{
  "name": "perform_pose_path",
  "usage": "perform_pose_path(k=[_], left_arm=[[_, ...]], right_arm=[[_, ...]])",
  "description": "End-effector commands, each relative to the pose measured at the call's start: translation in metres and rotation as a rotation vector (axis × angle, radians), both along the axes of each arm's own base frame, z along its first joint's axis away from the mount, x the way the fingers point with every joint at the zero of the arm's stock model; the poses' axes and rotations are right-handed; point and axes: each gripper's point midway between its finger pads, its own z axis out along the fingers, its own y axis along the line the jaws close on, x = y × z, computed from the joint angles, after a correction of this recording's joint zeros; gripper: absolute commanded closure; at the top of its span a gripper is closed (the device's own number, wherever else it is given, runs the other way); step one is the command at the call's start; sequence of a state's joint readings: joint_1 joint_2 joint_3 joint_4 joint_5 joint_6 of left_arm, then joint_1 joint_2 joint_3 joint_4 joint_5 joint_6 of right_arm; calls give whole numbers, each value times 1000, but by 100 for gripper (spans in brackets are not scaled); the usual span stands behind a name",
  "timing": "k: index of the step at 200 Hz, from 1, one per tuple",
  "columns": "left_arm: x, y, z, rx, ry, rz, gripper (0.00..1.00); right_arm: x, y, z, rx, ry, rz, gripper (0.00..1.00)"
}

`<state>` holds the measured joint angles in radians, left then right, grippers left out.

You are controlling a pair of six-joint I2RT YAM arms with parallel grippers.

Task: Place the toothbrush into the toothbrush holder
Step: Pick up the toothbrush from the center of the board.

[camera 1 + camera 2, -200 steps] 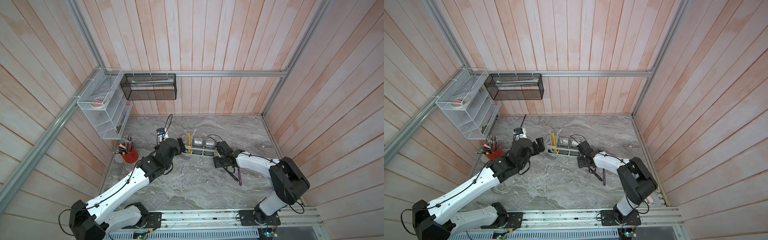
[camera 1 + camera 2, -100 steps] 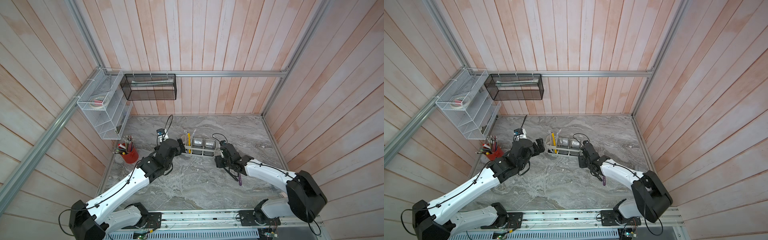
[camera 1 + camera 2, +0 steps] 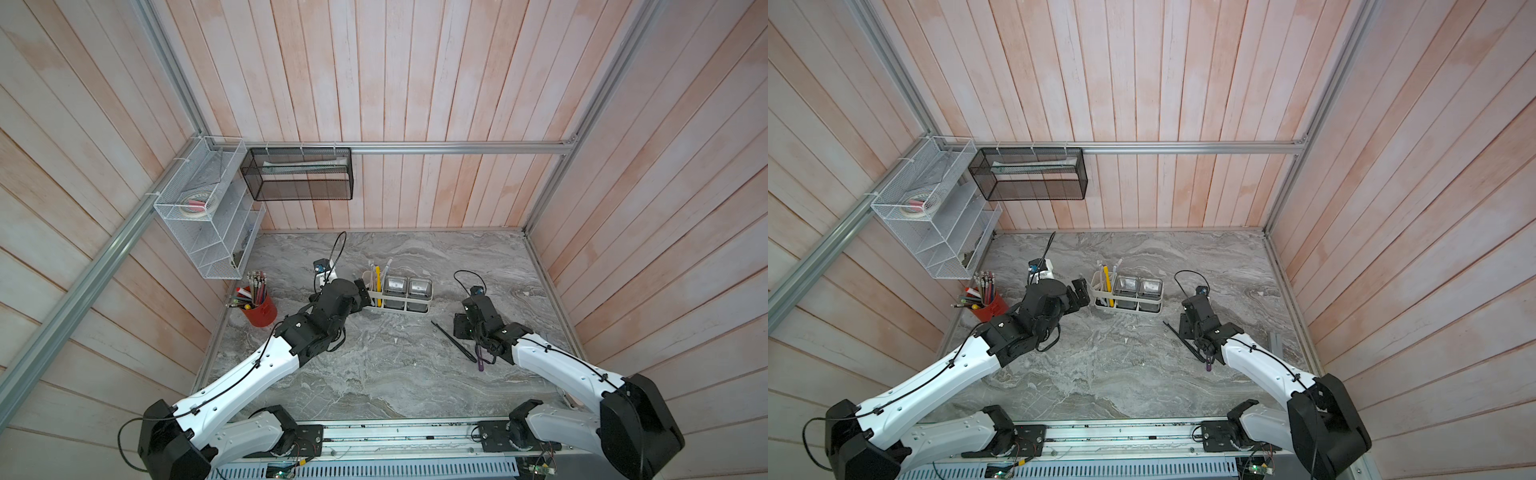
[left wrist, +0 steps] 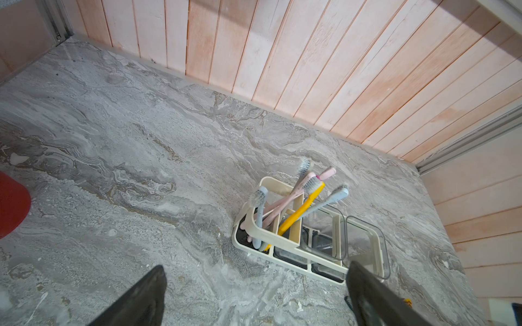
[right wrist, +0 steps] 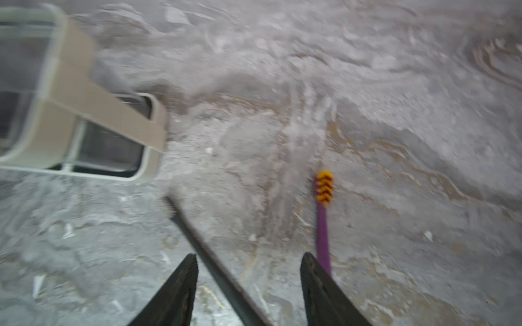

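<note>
Left gripper (image 4: 255,266): jaws wide, empty, near toothbrush holder (image 4: 285,240).
Right gripper (image 5: 249,255): jaws parted, straddling black toothbrush (image 5: 197,240), not clamped.
Purple toothbrush (image 5: 322,231): just beside right gripper.

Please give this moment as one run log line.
left hand: open, near toothbrush holder | right hand: open, over black toothbrush on table | purple toothbrush: on table | held: nothing

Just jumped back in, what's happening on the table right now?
The right end effector hovers open over two toothbrushes lying on the table, the black toothbrush between its jaws, the purple toothbrush just outside; neither is gripped. The left end effector sits wide open beside the slotted end of the toothbrush holder, which holds several brushes.
</note>
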<state>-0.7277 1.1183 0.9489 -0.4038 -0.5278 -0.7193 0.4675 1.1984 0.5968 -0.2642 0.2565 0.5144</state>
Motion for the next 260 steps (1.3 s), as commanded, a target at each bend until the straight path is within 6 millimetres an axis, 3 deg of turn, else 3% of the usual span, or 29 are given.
perform_pose_path(k=[1, 49, 101, 119, 179, 201, 260], left_arm=[[-1, -4, 0, -18, -4, -14, 0], [-3, -5, -7, -28, 12, -15, 0], [-3, -4, -7, -19, 13, -16, 0], [-3, -4, -6, -17, 9, -15, 0], [-4, -5, -11, -13, 19, -16, 0], [-4, -5, -11, -14, 19, -18, 0], [-4, -5, -12, -15, 25, -20, 0]], right_arm=[[1, -16, 0, 20, 10, -70, 40], [17, -30, -22, -36, 88, -122, 43], [35, -30, -38, -51, 137, -132, 44], [38, -29, -44, -53, 151, -127, 54], [36, -36, -58, -61, 186, -140, 60], [37, -35, -57, -54, 185, -135, 72], [36, -36, -64, -31, 205, -136, 75]])
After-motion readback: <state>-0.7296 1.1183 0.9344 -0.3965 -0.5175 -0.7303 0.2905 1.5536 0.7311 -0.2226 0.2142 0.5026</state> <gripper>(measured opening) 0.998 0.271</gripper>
